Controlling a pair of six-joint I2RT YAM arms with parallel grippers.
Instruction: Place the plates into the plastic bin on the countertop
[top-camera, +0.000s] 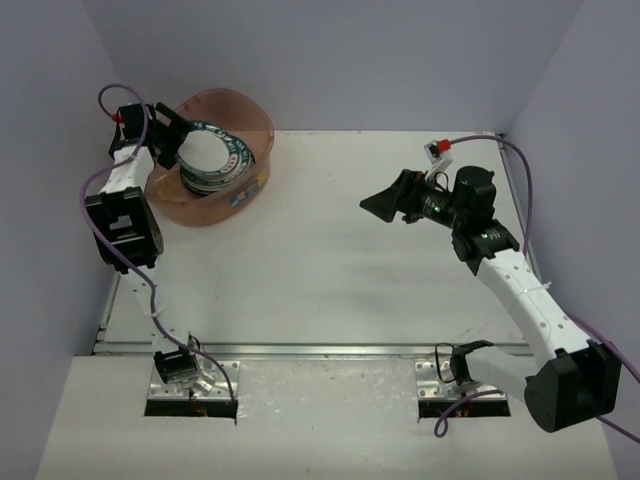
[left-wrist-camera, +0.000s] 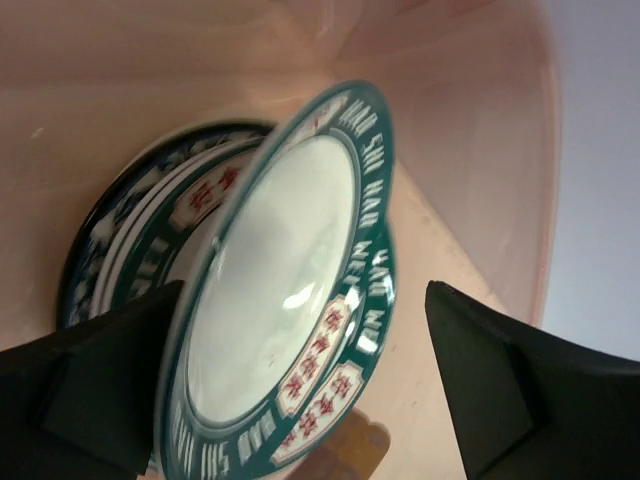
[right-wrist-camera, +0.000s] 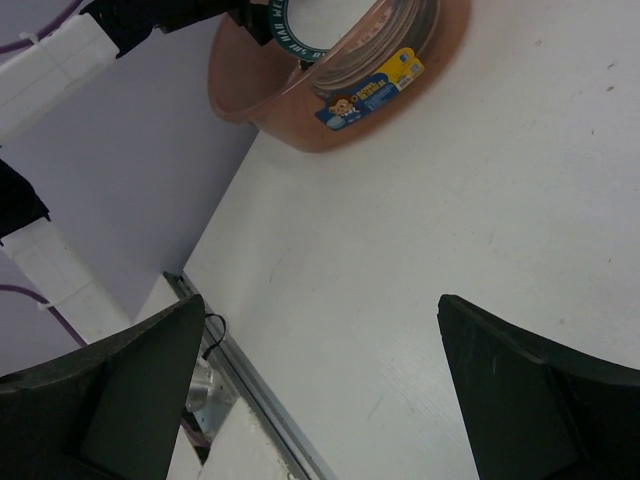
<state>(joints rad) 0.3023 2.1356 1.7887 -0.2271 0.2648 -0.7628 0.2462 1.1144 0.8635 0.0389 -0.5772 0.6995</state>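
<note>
Pale lilac walls close round the white countertop (top-camera: 330, 260), which has a metal strip (top-camera: 330, 350) along its near edge. At the far left corner stands the pinkish-brown plastic bin (top-camera: 256, 122), a blue-and-yellow sticker (right-wrist-camera: 370, 90) on its outer wall. Inside it lies a stack of plates (top-camera: 228, 170). On top of them a teal-rimmed plate (left-wrist-camera: 290, 290) with a white centre sits steeply tilted, its raised edge blurred.

The left gripper (top-camera: 170, 135) reaches in over the bin's left rim. Its jaws are spread wide in the wrist view, one finger (left-wrist-camera: 90, 390) low at either side of the tilted plate. The right-hand finger is clearly apart from the rim, so the plate is released rather than clamped.

The right gripper (top-camera: 385, 200) hangs above the bare middle of the countertop, well apart from the bin, pointing towards it. Its jaws are spread too – nothing lies between them.
</note>
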